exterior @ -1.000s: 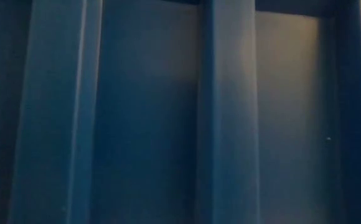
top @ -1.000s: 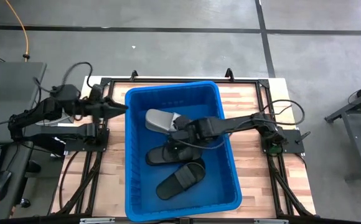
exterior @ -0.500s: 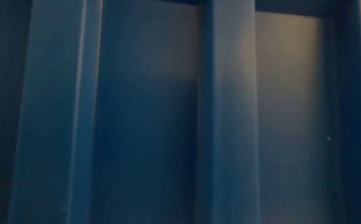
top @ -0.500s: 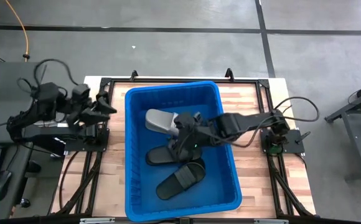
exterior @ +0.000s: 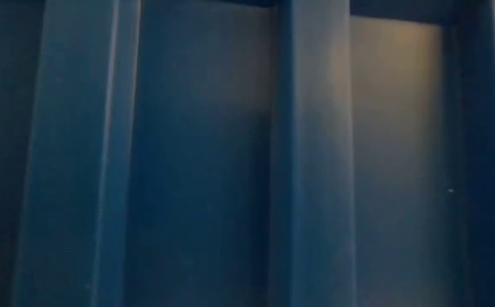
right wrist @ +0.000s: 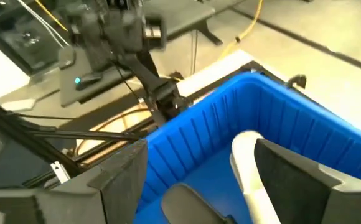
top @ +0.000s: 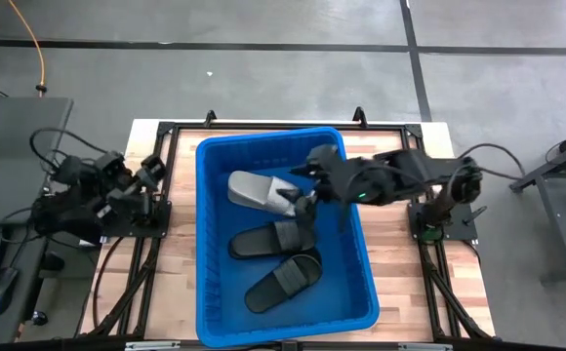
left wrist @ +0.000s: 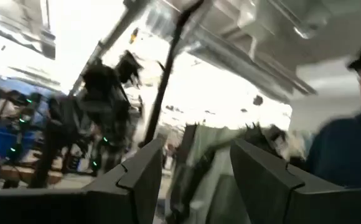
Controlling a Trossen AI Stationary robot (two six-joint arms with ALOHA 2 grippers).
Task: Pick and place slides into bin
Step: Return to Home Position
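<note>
The blue bin (top: 283,322) stands on the middle of the wooden table and fills the low view with its wall (exterior: 230,153). Inside it lie a light grey slide (top: 256,189) (right wrist: 249,163) toward the far end and two black slides (top: 268,238) (top: 283,280) nearer, all flat on the bin's floor. My right gripper (top: 306,207) (right wrist: 205,186) hangs open above the bin's far half, over the grey slide's end, nothing between its fingers. My left gripper (top: 151,164) (left wrist: 196,180) is partly shut, drawn back beyond the bin's left wall and tipped upward toward the room.
Bare table (top: 400,283) lies on both sides of the bin. A desk (top: 10,136) stands off the table's left edge. A person (left wrist: 348,143) shows in the room in the left wrist view. My left arm (right wrist: 115,28) shows beyond the bin's rim.
My right gripper has risen out of the bin from just above the black slide, going straight up and rolling. My left gripper has pulled back from the bin's left rim toward the table's left edge and tipped upward. The slides have kept still.
</note>
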